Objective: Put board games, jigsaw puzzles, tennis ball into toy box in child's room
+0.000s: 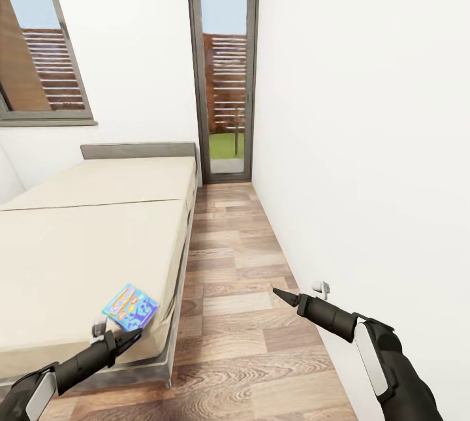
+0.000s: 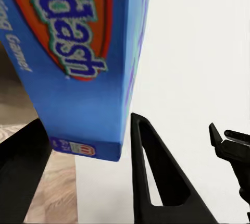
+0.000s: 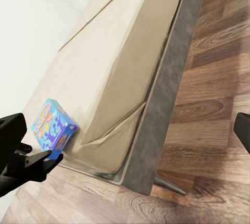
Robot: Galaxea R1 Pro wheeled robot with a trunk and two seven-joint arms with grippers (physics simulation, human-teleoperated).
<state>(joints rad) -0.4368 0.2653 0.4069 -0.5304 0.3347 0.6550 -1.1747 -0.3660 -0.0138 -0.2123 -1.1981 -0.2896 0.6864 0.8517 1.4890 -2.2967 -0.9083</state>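
Blue board game (image 1: 130, 307) with dark blue lettering sits clamped between our left gripper's (image 1: 124, 336) 2 fingers, tilted up over the near right corner of the bed (image 1: 85, 245). In the left wrist view the box (image 2: 78, 62) fills the gap between the dark fingers (image 2: 156, 177); the right wrist view shows it (image 3: 52, 125) above the beige cover by the bed's corner (image 3: 120, 146). Our right gripper (image 1: 282, 296) hangs over the wood floor (image 1: 248, 343) near the white wall (image 1: 365, 147) on the right; we cannot tell how wide its fingers stand. Between the bed's dark frame and that wall runs an open strip of floor toward the tall window (image 1: 225, 62) at the far end. A small white fitting (image 1: 320, 288) sits on the right gripper.
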